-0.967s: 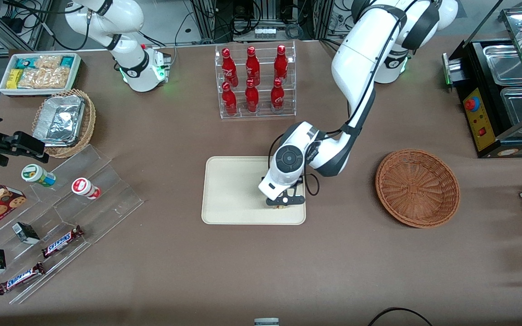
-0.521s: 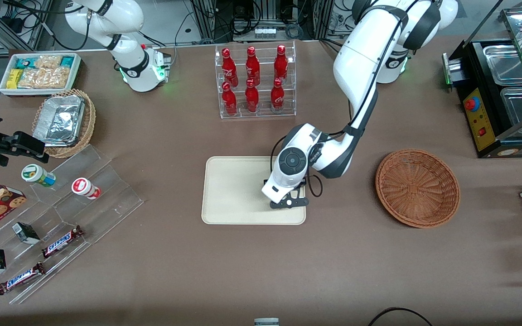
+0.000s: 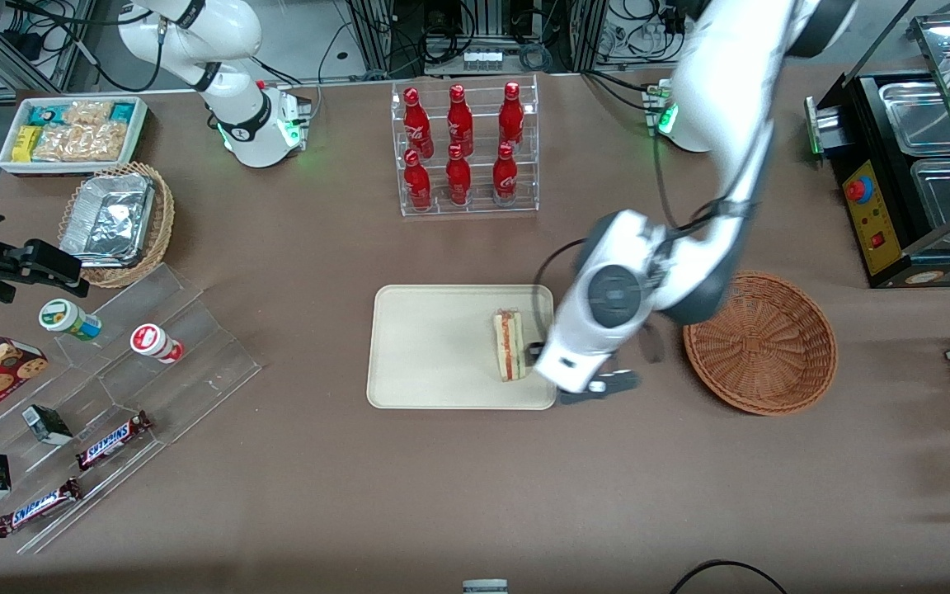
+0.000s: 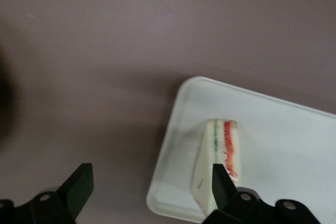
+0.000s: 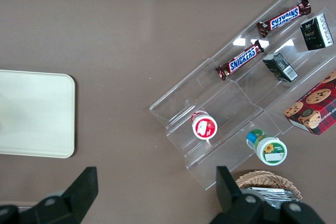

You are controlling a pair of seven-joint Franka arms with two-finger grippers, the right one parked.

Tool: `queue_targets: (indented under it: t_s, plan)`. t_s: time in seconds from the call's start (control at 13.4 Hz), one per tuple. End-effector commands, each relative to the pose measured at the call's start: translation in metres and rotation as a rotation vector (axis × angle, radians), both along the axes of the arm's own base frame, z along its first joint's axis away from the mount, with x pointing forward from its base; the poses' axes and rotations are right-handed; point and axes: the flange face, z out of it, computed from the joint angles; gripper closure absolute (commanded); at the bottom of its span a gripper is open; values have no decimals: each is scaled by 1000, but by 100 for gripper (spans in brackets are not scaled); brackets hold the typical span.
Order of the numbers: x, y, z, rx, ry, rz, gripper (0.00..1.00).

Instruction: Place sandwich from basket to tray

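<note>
- Now the gripper [image 3: 586, 388] hangs with jaws spread wide and empty, above the table just off the tray [image 3: 425, 346] edge.
- The sandwich [image 3: 509, 345] lies on the tray, apart from the fingers [image 4: 223, 182].
- The basket [image 3: 759, 342] sits beside the tray, toward the working arm's end.
- The arm's wrist partly covers the tray's corner.

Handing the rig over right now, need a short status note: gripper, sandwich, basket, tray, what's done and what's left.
Gripper: jaws open, holding nothing, raised above the table at the tray's edge nearest the basket.
Sandwich: lying on the tray, near the edge that faces the basket, filling stripes showing; nothing touches it.
Basket: nothing in it, toward the working arm's end of the table.
Done: sandwich is out of the basket, on the tray and released.
Left: probably only moving the arm clear; no further handling looks needed.
</note>
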Motion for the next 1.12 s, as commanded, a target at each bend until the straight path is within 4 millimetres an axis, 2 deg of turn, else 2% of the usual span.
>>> queue_targets:
  t_s: [0.0, 0.22, 0.45, 0.67, 0.82, 1.04]
  plan:
    - [-2, 55, 46, 22, 7, 57, 0]
    - [-11, 125, 84, 49, -26, 133, 0]
    - [-30, 186, 119, 98, 18, 127, 0]
    - [-52, 247, 165, 70, 53, -21, 0]
    - [-66, 276, 191, 46, 45, -73, 0]
    - [-85, 283, 238, 32, -48, -199, 0]
